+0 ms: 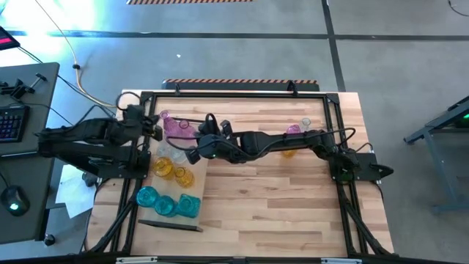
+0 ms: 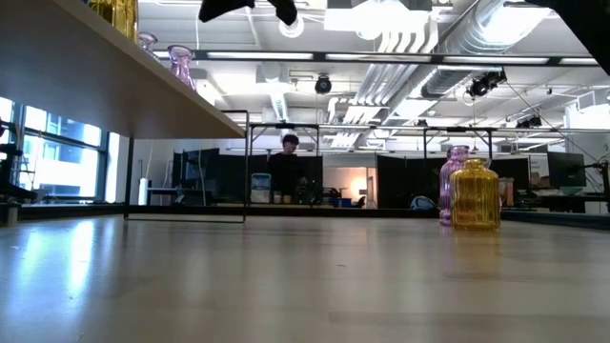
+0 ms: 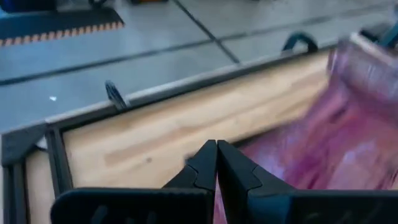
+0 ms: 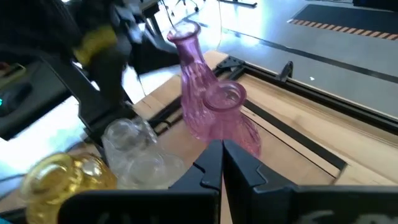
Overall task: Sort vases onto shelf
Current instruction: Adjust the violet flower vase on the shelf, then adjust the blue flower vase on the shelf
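The shelf (image 1: 173,170) is a light board at the table's left, raised above the tabletop in the low view (image 2: 105,81). On it stand pink vases (image 4: 200,99), two clear ones (image 4: 134,146), amber ones (image 1: 165,169) and teal ones (image 1: 167,204). A pink vase (image 2: 456,181), an amber vase (image 2: 475,196) and a clear one (image 1: 305,123) stand on the tabletop at the right. My right gripper (image 4: 221,155) is shut, hovering over the shelf just short of the pink vases. My left gripper (image 3: 216,163) is shut beside a blurred pink vase (image 3: 348,130). My left gripper has its shut fingers (image 3: 233,171) close beside the pink vase's body (image 3: 292,168) on the shelf. Blur hides the spot, and I cannot tell whether they touch. My right gripper touches nothing.
A black frame (image 1: 234,94) runs round the tabletop. A dark flat bar (image 1: 170,225) lies near the front left. My right arm (image 1: 278,141) stretches across the table's middle. Bare wood (image 1: 271,198) lies in the near centre and right. A person (image 2: 289,162) stands far behind the table.
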Available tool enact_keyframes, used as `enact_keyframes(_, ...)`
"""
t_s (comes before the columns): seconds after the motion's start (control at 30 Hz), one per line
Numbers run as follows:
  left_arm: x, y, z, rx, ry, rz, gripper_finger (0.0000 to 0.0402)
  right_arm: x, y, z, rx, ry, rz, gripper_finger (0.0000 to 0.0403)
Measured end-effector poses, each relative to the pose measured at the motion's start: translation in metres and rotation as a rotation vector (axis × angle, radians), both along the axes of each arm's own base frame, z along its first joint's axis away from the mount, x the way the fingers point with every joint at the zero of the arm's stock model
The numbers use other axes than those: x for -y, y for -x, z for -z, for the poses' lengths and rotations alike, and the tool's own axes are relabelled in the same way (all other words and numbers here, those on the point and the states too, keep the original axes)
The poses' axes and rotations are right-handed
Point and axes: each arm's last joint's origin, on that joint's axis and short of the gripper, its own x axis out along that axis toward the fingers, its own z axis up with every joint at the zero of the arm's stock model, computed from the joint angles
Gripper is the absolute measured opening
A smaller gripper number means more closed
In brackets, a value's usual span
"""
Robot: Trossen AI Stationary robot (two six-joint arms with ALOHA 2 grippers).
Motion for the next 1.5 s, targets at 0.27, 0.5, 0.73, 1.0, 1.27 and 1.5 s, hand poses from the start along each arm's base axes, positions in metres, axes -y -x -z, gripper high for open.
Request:
enact_keyframes(0.27, 0.001, 0.022, -0.053, 0.088, -0.079, 0.086, 0.0005, 0.001, 0.031, -0.022, -0.094, -0.014, 0.013, 0.0)
enact_keyframes(0.5, 0.004, 0.038, -0.092, 0.137, -0.14, 0.293, 0.0005, 0.002, 0.07, -0.059, -0.166, -0.085, -0.157, 0.0)
enact_keyframes(0.73, 0.005, 0.046, -0.107, 0.149, -0.199, 0.335, 0.0005, 0.002, 0.092, -0.064, -0.28, -0.231, -0.275, 0.0002)
enact_keyframes(1.0, 0.005, 0.045, -0.106, 0.144, -0.188, 0.325, 0.0005, -0.047, 0.061, -0.03, -0.19, -0.461, -0.239, 0.0)
enact_keyframes(1.27, 0.004, 0.045, -0.106, 0.138, -0.191, 0.315, 0.0005, -0.109, 0.071, 0.0, -0.138, -0.509, 0.043, 0.0)
enact_keyframes(1.5, 0.004, 0.045, -0.106, 0.146, -0.187, 0.288, 0.0005, -0.133, 0.079, 0.003, -0.156, -0.607, 0.015, 0.0)
